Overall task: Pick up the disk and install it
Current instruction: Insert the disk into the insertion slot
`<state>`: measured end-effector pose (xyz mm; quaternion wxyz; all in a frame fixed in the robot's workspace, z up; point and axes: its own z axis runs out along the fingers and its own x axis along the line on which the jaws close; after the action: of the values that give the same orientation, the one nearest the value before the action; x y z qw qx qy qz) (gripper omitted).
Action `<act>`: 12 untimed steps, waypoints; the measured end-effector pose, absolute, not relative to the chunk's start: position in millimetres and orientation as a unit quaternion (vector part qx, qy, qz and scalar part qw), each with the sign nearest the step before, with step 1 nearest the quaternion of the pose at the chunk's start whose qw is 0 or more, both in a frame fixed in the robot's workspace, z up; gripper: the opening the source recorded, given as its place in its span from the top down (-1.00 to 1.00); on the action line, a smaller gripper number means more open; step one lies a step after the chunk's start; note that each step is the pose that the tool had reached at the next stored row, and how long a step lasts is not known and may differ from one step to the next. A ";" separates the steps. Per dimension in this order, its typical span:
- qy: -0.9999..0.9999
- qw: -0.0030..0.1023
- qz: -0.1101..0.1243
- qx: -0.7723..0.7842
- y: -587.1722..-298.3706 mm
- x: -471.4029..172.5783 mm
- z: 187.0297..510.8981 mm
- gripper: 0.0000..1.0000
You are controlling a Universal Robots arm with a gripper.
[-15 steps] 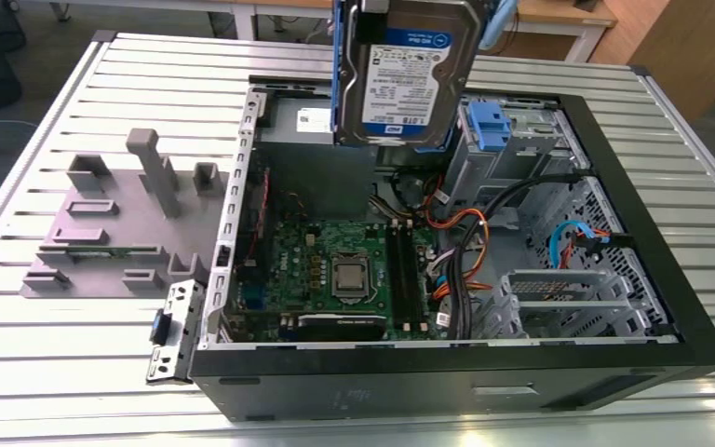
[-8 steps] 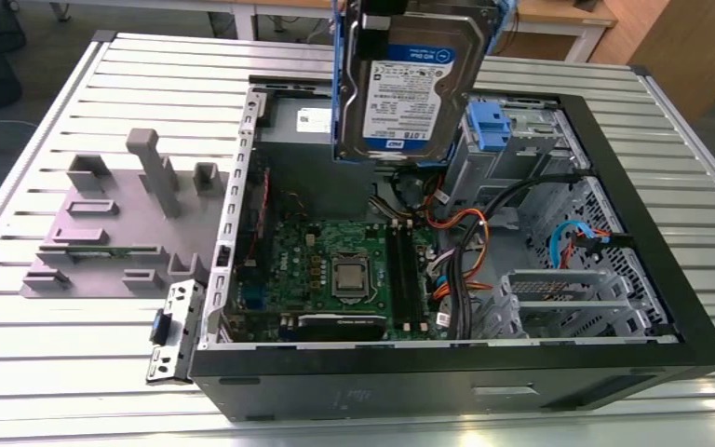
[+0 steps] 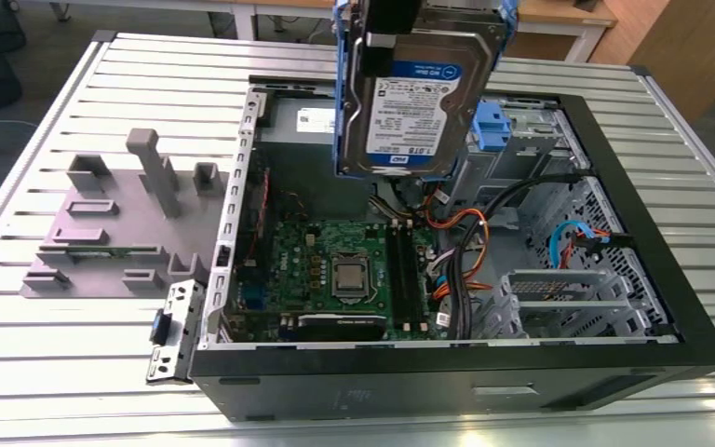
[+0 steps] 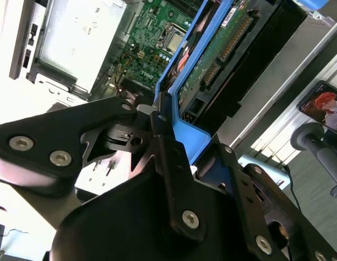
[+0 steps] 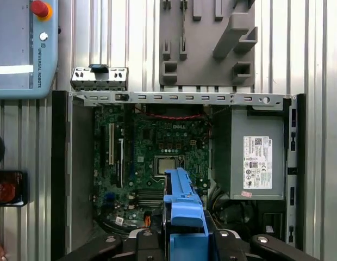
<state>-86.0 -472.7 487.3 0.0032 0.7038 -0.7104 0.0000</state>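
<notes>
gripper [image 4: 152,117] clamped on disk [image 3: 413,102] | disk upright abv open PC case [image 3: 432,377]

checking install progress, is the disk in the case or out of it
Out. The disk hangs upright above the open case, the gripper shut on its blue frame, seated in no bay.

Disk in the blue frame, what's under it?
Below the silver-grey rectangular disk in the gripper: an open black computer case with green motherboard and coloured cables. Its blue plastic frame covers part of the board.
</notes>
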 end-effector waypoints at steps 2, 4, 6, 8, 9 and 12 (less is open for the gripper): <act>-0.710 0.003 0.000 0.704 -473.8 -81.5 487.3 0.26; -0.710 0.003 0.000 0.704 -474.2 -76.3 487.2 0.26; -0.710 0.003 0.000 0.704 -474.5 -70.8 487.1 0.26; -0.710 0.003 0.000 0.704 -474.7 -66.4 487.0 0.26; -0.710 0.003 0.000 0.704 -474.7 -66.1 487.0 0.26; -0.710 0.004 0.000 0.704 -474.7 -65.9 487.0 0.26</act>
<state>-65.9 -474.7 487.0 0.0035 0.7037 -0.7105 0.0003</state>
